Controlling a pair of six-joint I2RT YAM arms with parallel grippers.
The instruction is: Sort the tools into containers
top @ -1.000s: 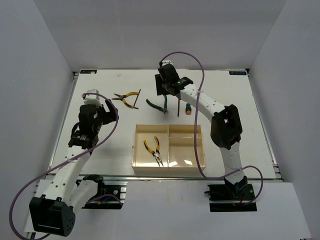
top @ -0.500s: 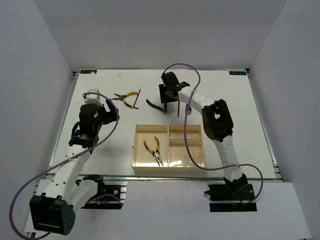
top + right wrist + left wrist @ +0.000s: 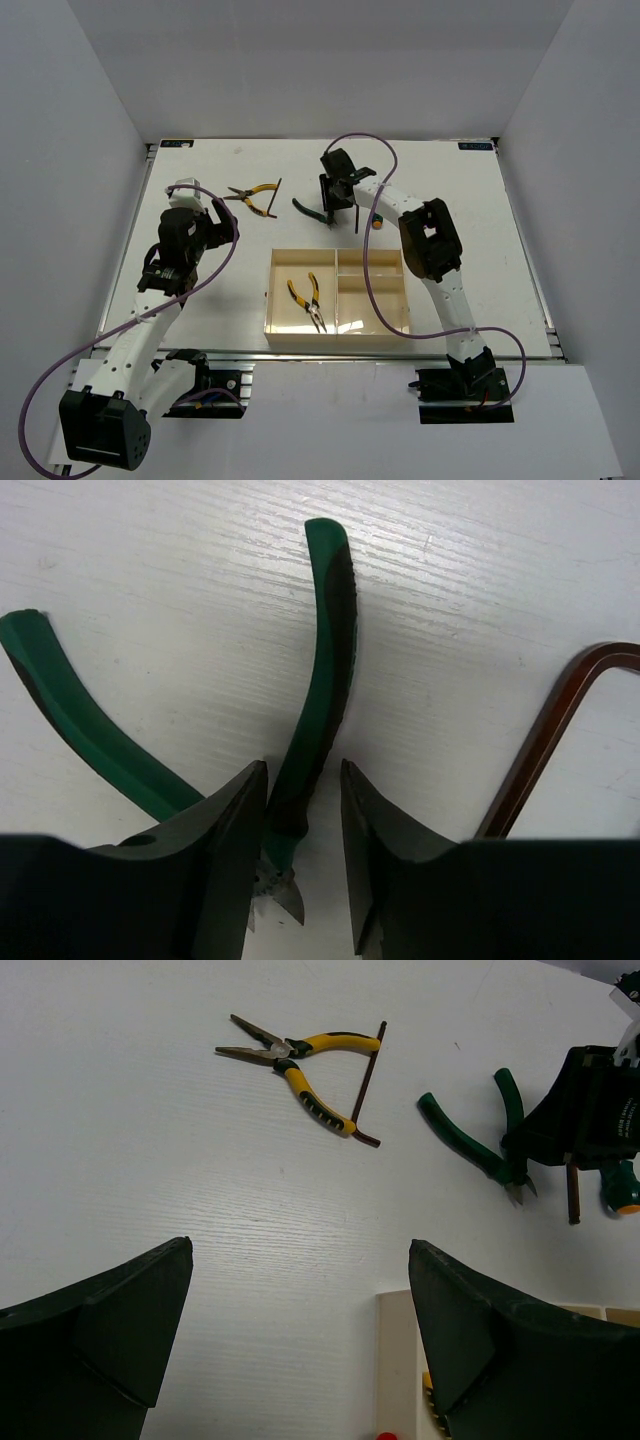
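Green-handled pliers (image 3: 322, 650) within right hand (image 3: 302, 780)

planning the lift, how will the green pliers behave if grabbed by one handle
The green pliers lie with handles splayed, and the right gripper straddles only one handle, so the other will probably swing on the pivot. The textured grip likely resists slipping. The metal head may tip them nose-down.

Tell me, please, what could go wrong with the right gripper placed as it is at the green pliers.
The right gripper straddles just one handle of the green pliers; lifted so, the pliers might swing open or twist out. The hex key lies close beside it and could get nudged.
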